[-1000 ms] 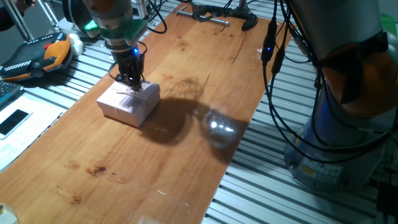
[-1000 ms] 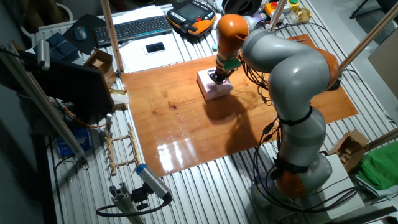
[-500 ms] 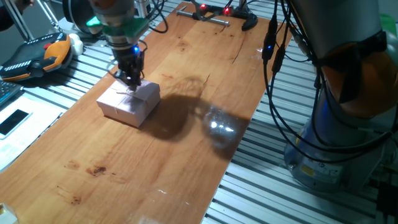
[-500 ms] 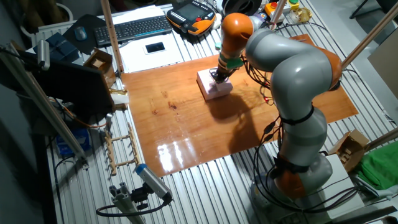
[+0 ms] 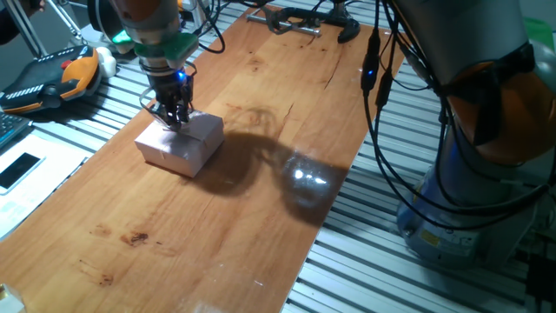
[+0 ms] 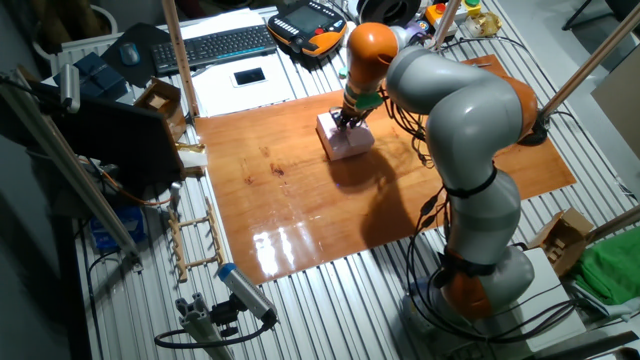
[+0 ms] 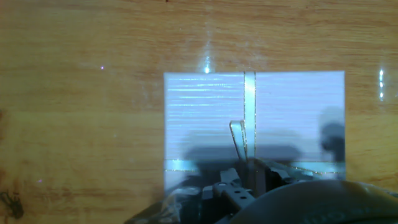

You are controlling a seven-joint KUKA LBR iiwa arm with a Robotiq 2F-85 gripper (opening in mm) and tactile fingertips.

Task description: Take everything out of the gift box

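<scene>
The gift box [image 5: 180, 143] sits on the wooden counter [image 5: 261, 174], near the far left part of it. Its pink lid [image 7: 249, 118] is on, so nothing inside the box shows. A thin shiny ribbon [image 7: 249, 99] crosses the lid, and one loop of the bow sticks up.

The tool [image 5: 172, 120] hangs right over the lid, pointing straight down, at the ribbon bow near one edge of the box. In the hand view the box lies just under the tool, square to it. The tips look very close together, right at the bow, but I cannot tell if they are pinching the ribbon or not.

I think the lid has to come off first. Nothing is out of the box yet.
</scene>
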